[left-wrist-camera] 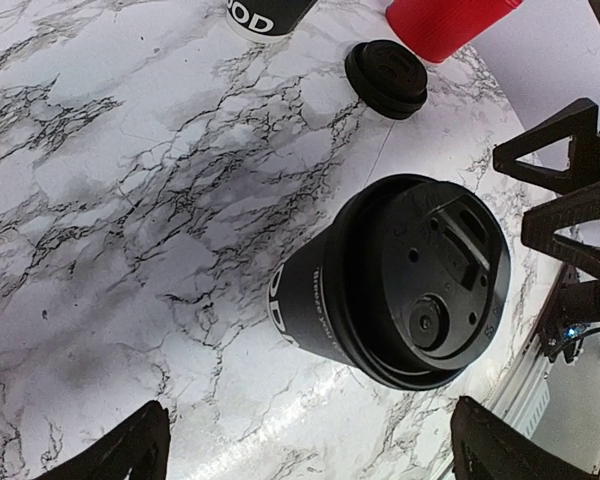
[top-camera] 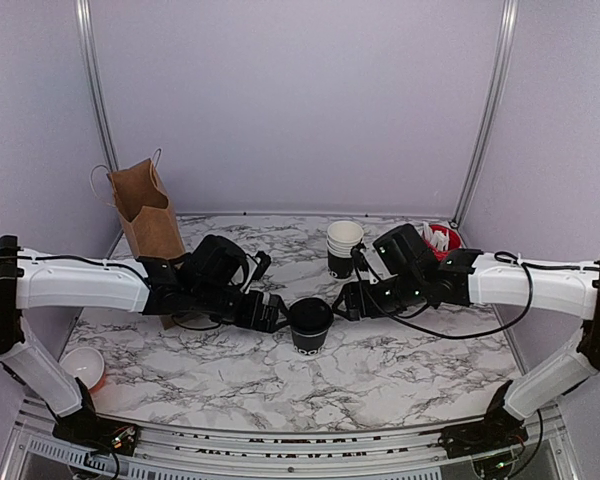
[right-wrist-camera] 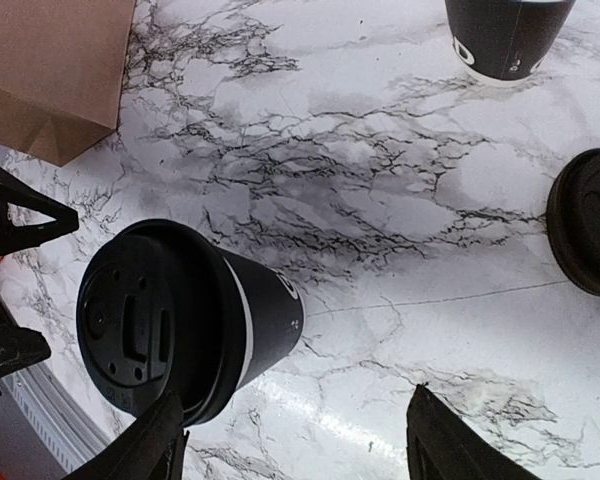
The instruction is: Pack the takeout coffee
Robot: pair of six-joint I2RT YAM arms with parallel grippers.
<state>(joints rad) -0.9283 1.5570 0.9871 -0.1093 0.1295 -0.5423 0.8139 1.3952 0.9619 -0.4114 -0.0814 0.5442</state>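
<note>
A: The paper bag (top-camera: 145, 210)?
B: Far-left corner of the counter (top-camera: 400, 370); only the overhead view shows it whole.
A: The takeout coffee (top-camera: 310, 325)?
B: Mid-counter, lidded, upright. Left gripper (left-wrist-camera: 308, 420) gapes wide, right gripper (right-wrist-camera: 298, 400) less so; neither holds it.
A: Anything smaller?
B: Spare lid (left-wrist-camera: 386, 77), wrist views only.

Pale lilac walls (top-camera: 300, 100), marble tabletop (top-camera: 400, 372)

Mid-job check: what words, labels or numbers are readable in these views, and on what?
"OD": the end of a white word cut off by the frame edge, on the stack of cups, left wrist view.
takeout coffee: large white letters on its side, turned away, unreadable; the small print beside them is too small.
Its lid: embossed marks, too blurred.
brown paper bag: no print visible.
</note>
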